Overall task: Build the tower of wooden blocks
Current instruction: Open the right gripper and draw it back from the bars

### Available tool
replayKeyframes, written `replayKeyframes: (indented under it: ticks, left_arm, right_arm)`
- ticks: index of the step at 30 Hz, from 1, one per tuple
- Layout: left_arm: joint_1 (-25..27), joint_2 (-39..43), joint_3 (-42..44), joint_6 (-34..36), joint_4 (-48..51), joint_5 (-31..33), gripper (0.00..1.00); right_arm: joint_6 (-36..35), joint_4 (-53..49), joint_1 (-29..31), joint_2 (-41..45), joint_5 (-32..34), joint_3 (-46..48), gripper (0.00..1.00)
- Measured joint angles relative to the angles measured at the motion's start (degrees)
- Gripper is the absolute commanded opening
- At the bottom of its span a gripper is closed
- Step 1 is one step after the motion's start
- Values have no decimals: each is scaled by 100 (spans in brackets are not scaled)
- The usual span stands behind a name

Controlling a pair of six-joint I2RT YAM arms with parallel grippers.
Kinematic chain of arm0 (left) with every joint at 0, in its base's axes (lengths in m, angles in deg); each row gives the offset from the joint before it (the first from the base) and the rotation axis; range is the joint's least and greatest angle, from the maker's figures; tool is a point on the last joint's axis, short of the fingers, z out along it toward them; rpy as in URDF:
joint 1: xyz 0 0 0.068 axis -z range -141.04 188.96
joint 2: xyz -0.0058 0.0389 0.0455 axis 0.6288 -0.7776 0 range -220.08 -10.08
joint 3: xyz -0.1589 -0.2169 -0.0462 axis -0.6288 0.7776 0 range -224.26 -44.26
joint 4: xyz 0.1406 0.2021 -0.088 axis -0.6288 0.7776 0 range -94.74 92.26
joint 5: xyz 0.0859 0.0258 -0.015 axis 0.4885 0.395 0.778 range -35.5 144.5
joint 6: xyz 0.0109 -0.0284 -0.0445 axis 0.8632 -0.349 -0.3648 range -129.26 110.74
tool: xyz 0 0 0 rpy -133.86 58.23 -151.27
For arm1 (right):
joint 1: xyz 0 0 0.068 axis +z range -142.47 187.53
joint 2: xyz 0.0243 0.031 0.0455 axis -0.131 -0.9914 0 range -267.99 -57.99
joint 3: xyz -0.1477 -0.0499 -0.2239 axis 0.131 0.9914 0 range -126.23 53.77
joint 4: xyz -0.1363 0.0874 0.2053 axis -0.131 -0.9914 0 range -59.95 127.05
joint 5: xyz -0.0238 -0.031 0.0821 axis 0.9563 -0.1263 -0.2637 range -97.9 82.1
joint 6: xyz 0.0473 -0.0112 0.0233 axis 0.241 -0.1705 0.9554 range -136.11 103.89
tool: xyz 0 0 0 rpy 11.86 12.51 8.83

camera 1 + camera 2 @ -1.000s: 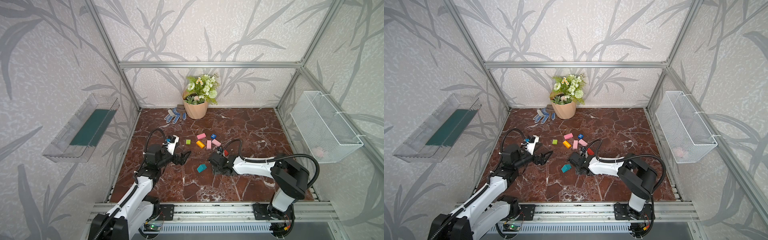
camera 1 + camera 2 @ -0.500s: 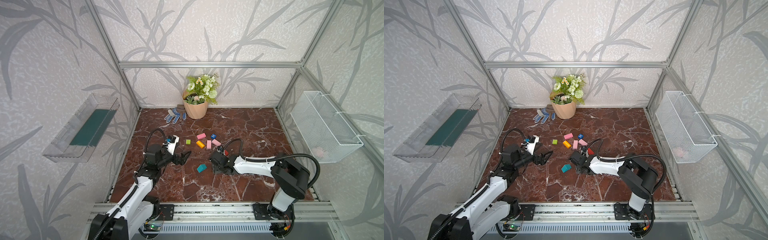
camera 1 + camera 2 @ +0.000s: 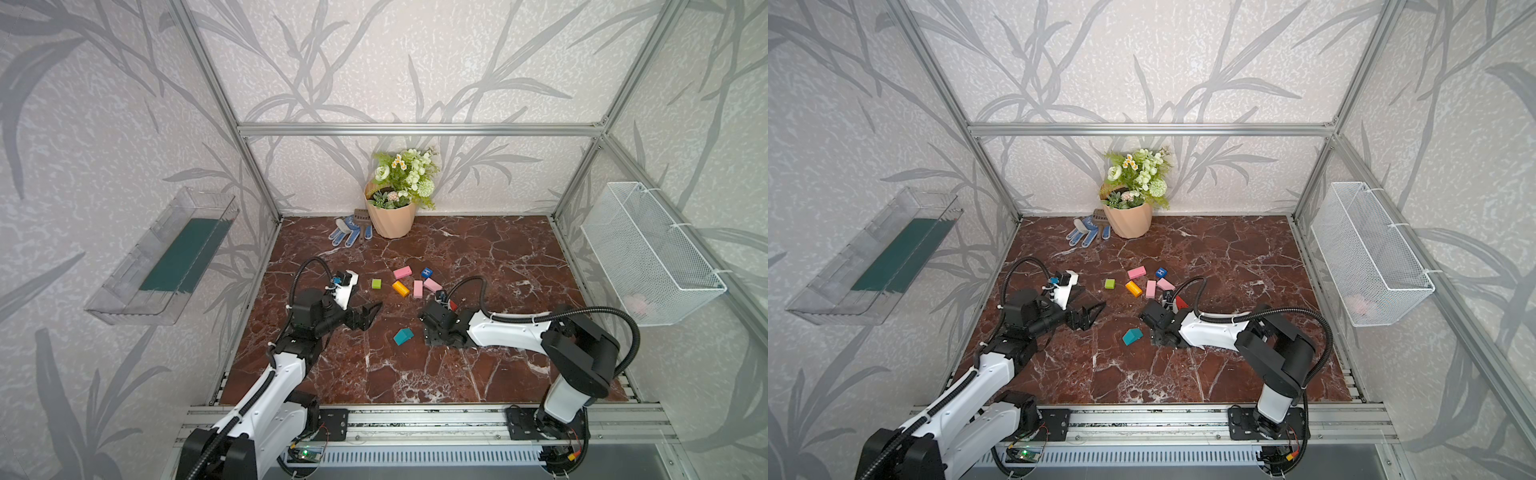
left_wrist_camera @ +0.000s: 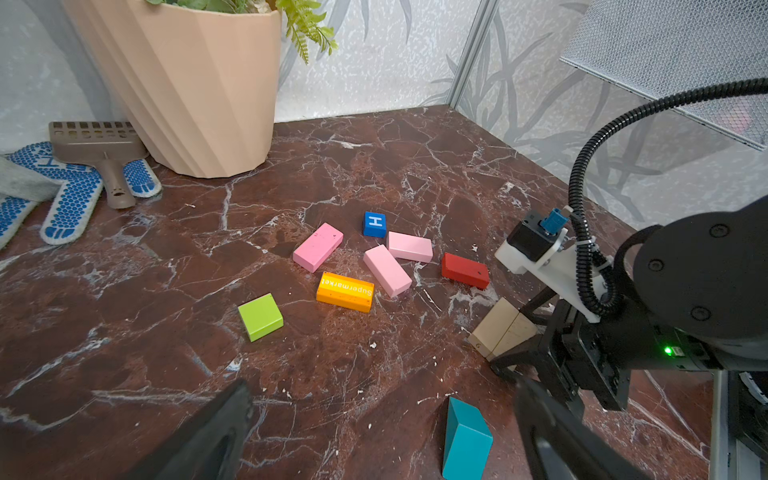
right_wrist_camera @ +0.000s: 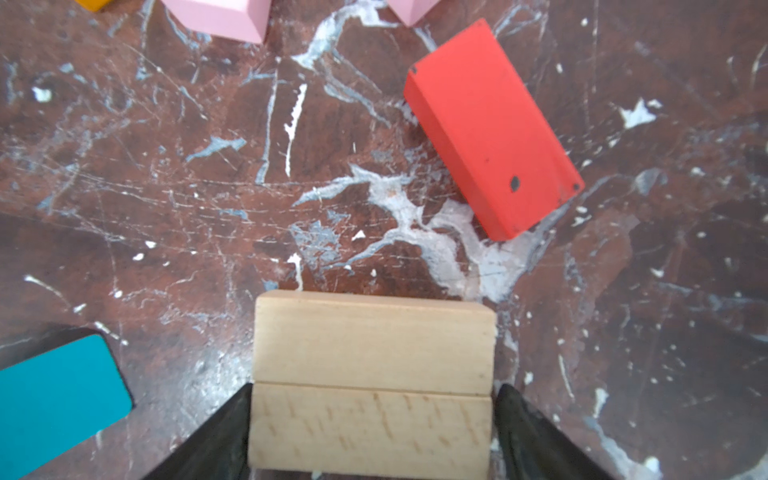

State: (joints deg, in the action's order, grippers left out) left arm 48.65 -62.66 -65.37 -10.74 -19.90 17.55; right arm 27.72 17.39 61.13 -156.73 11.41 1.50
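Barely begun: two tan blocks (image 5: 370,340) joined as base, right end effector (image 5: 374,395) astride one, grip unclear; left end effector (image 3: 368,316) gaping empty; coloured blocks (image 4: 345,291) unstacked.

My left gripper (image 3: 368,314) hangs with jaws spread, empty. My right gripper (image 3: 442,338) points down at the table, just beside the teal piece (image 3: 403,336). Behind them, the green cube (image 3: 376,283), orange block (image 3: 400,288), pink blocks (image 3: 402,272) and blue cube (image 3: 427,272) lie scattered, unstacked.
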Motion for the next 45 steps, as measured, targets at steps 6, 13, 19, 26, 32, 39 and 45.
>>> replayKeyframes:
  ticks: [6,13,19,26,32,39,45]
  left_arm:
    - [0,0,0,0,0,0,99]
    - [0,0,0,0,-2,0,99]
    - [2,0,0,0,-4,2,99]
    - [2,2,0,-2,-4,2,99]
    - [2,13,22,0,-13,2,99]
    - [7,155,98,0,-13,7,99]
    - [7,221,103,0,-35,28,99]
  right_arm:
    - [-101,-37,-11,17,15,-17,92]
    - [-319,-546,-11,407,-72,28,98]
    - [-385,-713,-11,1093,-96,50,99]
    - [-474,-651,-15,1222,-291,297,87]
    - [-501,-595,-24,1222,-326,778,71]
    - [-715,-151,-317,946,-546,881,62]
    - [-868,195,-358,774,-645,802,62]
